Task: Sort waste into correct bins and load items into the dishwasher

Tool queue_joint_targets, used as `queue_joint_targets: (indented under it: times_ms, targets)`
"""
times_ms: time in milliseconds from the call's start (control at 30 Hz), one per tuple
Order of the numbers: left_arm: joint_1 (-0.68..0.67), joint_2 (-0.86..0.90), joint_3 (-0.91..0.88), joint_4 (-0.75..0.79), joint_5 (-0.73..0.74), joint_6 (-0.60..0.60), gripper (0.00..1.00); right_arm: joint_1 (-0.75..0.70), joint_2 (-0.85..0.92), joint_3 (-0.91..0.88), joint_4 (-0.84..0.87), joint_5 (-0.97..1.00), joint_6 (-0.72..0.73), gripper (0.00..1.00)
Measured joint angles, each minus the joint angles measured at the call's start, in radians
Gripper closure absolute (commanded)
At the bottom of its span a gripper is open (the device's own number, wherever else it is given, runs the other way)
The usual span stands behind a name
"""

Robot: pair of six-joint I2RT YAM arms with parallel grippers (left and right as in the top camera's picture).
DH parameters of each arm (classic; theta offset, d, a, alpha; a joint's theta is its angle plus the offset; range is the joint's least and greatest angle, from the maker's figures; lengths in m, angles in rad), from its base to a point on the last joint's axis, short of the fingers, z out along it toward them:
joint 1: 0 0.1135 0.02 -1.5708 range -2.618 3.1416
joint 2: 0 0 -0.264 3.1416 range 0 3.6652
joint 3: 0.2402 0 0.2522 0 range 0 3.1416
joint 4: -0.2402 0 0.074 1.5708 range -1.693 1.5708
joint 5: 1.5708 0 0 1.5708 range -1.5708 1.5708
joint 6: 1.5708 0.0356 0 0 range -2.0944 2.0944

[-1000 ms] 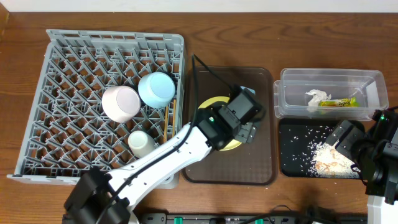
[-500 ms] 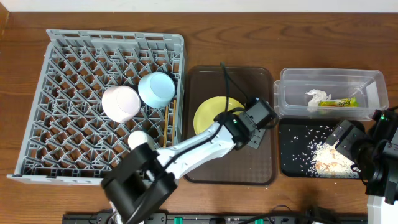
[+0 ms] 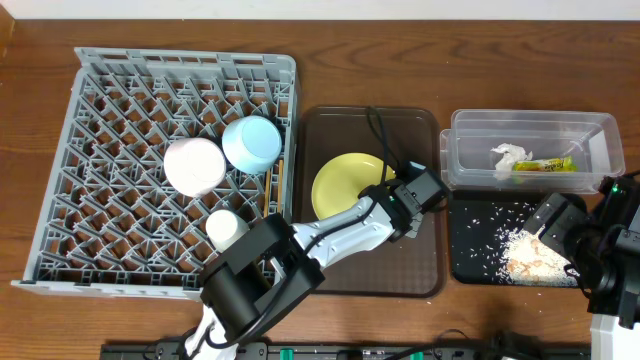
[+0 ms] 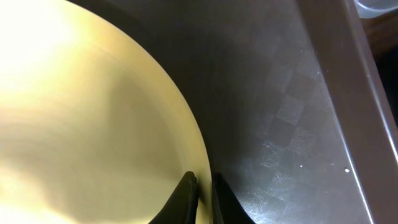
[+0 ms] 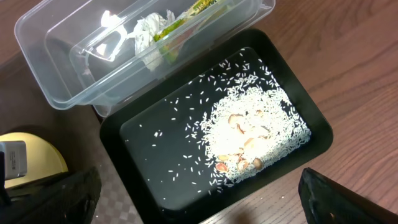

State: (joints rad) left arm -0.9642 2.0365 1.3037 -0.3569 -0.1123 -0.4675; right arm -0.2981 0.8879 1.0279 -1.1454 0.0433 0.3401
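Note:
The round yellow plate point(image 3: 345, 185) lies on the brown serving tray point(image 3: 370, 114). My left gripper point(image 3: 402, 207) is shut on the plate's right rim, and the left wrist view shows that rim pinched between the two black fingers of the gripper point(image 4: 202, 186). The grey dish rack point(image 3: 120, 80) holds a pink bowl point(image 3: 195, 165), a blue bowl point(image 3: 252, 143) and a white cup point(image 3: 227, 230). Chopsticks point(image 3: 279, 180) lie along its right edge. My right gripper point(image 5: 199, 208) hangs open and empty above the black tray point(image 5: 161, 162) with rice point(image 5: 255, 130).
The clear tub point(image 3: 590, 125) behind the black tray point(image 3: 470, 215) holds a crumpled napkin point(image 3: 508, 157) and a yellow-green wrapper point(image 3: 545, 165). The left arm stretches from the front edge across the brown tray. Brown wooden table lies all around.
My left gripper has moved right from over the plate to its right rim and closed on it. The right arm has not moved.

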Motion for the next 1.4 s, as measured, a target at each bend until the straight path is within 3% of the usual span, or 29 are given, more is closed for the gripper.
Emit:
queue_joint_targets:
  times_ms: [267,633,967,1133,1233,1300,1400]
  targets:
    - [-0.001,-0.023,-0.005,-0.026,-0.006,-0.002,0.93,0.0,0.0,0.0,0.0,0.0,0.0,0.01]
    - [-0.001,-0.211,-0.022,-0.116,0.009,-0.072,0.93,0.0,0.0,0.0,0.0,0.0,0.0,0.01]
    - [-0.001,-0.221,-0.022,-0.153,0.029,-0.097,0.92,0.0,0.0,0.0,0.0,0.0,0.0,0.01]
    - [-0.006,-0.221,-0.023,-0.215,0.018,-0.079,0.83,0.0,0.0,0.0,0.0,0.0,0.0,0.01]
    - [-0.006,-0.221,-0.023,-0.311,-0.065,-0.095,0.78,0.0,0.0,0.0,0.001,0.0,0.0,0.01]
    - [0.014,-0.221,-0.024,-0.351,-0.124,-0.109,0.78,0.0,0.0,0.0,0.0,0.0,0.0,0.01]
    - [0.065,-0.221,-0.026,-0.351,-0.142,-0.106,0.9,0.0,0.0,0.0,0.0,0.0,0.0,0.01]
